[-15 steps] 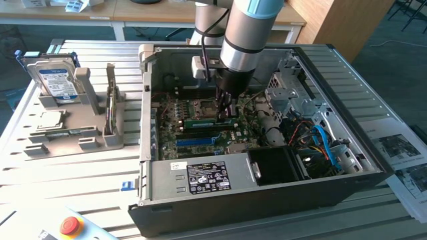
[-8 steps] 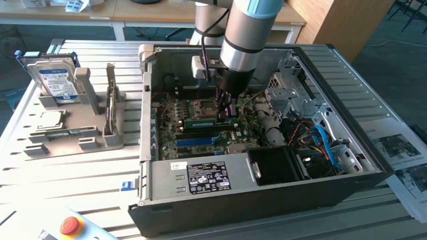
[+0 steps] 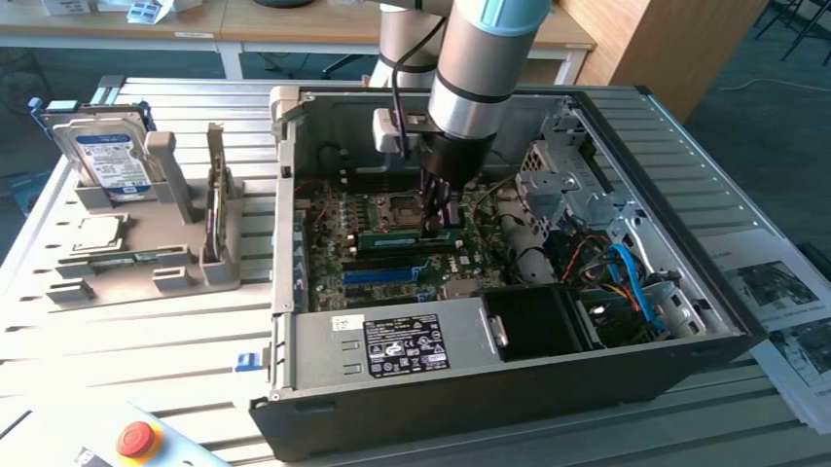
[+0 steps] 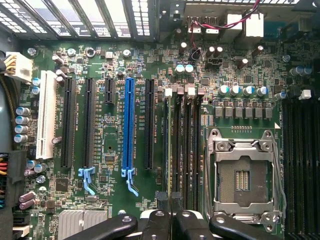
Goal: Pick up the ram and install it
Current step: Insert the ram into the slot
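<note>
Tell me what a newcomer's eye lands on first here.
The robot arm reaches down into the open computer case, its gripper at the ram on the motherboard. Next come the hard drive standing at the exterior view's left, and the blue slot among black ones.

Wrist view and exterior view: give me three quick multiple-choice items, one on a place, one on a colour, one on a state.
1. The gripper is: A raised high above everything; B down inside the computer case; C parked off to one side.
2. One long expansion slot among the black ones is: A red; B blue; C yellow.
3. The processor socket is: A empty; B under a fan; C taped over.
Key: B, its fingers close on the ram over the motherboard; B, plain in the wrist view; A, bare contacts show inside its frame.
</note>
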### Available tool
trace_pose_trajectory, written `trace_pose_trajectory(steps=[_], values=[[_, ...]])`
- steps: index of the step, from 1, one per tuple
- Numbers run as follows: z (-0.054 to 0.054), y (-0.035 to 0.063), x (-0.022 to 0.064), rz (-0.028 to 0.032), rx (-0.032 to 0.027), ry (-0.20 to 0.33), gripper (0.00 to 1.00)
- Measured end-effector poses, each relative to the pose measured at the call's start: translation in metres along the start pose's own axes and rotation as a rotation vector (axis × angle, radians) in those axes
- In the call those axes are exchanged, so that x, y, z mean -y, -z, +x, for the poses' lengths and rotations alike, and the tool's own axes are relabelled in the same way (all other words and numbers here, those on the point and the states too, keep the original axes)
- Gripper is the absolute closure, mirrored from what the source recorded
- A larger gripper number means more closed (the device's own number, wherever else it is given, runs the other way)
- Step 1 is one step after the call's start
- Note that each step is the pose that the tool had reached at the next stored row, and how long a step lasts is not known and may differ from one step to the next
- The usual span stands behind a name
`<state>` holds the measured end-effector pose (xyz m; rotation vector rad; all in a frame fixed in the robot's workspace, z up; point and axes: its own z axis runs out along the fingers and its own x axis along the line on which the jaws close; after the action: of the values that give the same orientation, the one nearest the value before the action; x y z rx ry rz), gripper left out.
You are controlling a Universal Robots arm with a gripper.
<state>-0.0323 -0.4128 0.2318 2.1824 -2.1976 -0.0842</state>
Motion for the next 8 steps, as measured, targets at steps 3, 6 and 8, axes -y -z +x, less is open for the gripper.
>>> trace_pose_trajectory(steps=[3, 6, 8], values=[[0.0000, 0.0000, -0.0001, 0.0014, 0.0000, 0.000, 0.88], [0.0001, -0.0008, -0.0021, 0.0015, -0.0001, 0.000, 0.88], [0.0001, -0.0010, -0.0021, 0.0015, -0.0001, 0.000, 0.88]])
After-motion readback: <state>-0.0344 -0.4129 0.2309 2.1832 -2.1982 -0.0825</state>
